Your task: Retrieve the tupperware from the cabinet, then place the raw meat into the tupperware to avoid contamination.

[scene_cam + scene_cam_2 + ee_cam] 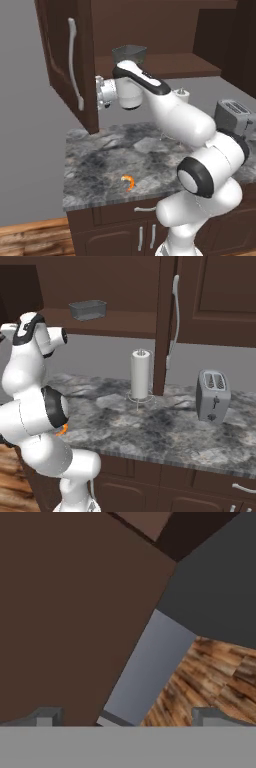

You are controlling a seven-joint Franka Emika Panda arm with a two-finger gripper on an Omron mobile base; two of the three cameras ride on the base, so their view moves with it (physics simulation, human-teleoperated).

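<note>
Left base view: the dark brown cabinet (65,60) is seen with its left door swung open, and its long silver handle (74,62) can be seen on the door.
Tupperware: the small grey tub (130,53) is seen on the shelf inside the cabinet, just behind the white arm. In the right base view it (88,310) sits alone on the same shelf. It is not held.
Raw meat: the tiny orange shrimp (129,183) is seen lying on the grey stone counter (95,165), near the front edge and well apart from the tub. In the right base view a bit of orange (62,430) peeks out beside the arm.
Gripper: in the hand view the two dark finger tips (127,717) are seen set wide apart, with nothing between them. The brown door face, a grey wall and wood floor are looked at by the hand.
Other things: a paper towel roll (141,376) and a silver toaster (213,395) are seen standing on the counter.
Done: the cabinet has been opened, so the tub can be reached.
Left: the tub must be taken down and put on the counter. Then the shrimp must be picked up and put inside it.
How far: only the first small part seems to be done.
</note>
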